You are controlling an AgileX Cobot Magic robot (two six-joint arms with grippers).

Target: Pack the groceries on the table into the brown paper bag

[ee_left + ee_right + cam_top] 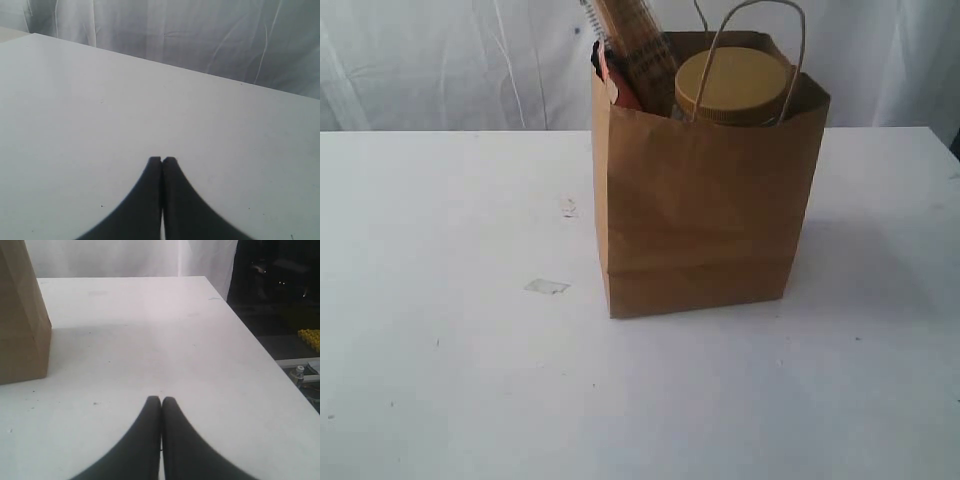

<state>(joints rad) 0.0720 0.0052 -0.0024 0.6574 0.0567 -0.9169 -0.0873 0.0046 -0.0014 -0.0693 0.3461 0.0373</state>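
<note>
White table (440, 380), curtain (420, 60) behind. Bag (700, 220) full, jar (732, 85) topmost: probably heavy, paper tears; grip handles (802, 40). Left gripper (162, 160), right gripper (161, 399) closed, empty.

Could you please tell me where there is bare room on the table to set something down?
The table is bare left of the brown paper bag, save two small marks, and all along its front. A narrower strip lies free to its right. The bag's mouth is crowded by the jar and long packet.
</note>
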